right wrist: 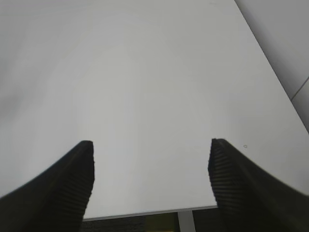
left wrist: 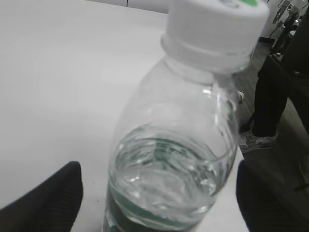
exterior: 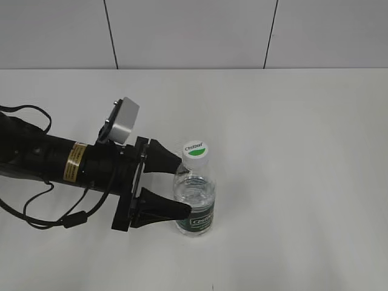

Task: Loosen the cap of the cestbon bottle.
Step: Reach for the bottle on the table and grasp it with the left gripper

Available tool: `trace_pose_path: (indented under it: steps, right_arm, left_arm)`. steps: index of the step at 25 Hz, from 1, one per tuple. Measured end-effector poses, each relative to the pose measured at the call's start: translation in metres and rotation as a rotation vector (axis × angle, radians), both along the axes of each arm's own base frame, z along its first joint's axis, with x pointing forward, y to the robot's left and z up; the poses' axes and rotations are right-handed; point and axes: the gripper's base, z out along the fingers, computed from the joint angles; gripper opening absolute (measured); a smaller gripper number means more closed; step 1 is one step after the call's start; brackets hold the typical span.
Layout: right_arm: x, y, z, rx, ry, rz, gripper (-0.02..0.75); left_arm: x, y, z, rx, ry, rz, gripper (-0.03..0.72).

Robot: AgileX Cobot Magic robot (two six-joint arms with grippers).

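Note:
The cestbon bottle (exterior: 195,197) stands upright on the white table, clear with water and a dark green label band. Its white cap (exterior: 196,151) with a green half-disc sits on the neck. My left gripper (exterior: 183,185) is open, its two black fingers on either side of the bottle's body with gaps showing. In the left wrist view the bottle (left wrist: 169,164) fills the middle between the fingers of the left gripper (left wrist: 159,193), and the cap (left wrist: 215,29) is at the top. My right gripper (right wrist: 150,169) is open and empty over the bare table; it is out of the exterior view.
The white table (exterior: 291,133) stretches around the bottle, with a tiled wall behind. A black cable (exterior: 36,212) loops beside the left arm. The right wrist view shows the table's edge (right wrist: 145,212) below the fingers.

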Motion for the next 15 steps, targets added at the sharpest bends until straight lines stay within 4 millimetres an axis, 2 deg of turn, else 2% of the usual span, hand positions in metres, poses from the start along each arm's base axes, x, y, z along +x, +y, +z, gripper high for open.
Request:
trace_pose_path:
  steps: [15]
  right_arm:
    - [0.0, 0.0, 0.0, 0.0, 0.0, 0.0, 0.561]
  left_arm:
    - [0.0014, -0.0009, -0.0018, -0.027, 0.022, 0.022, 0.589]
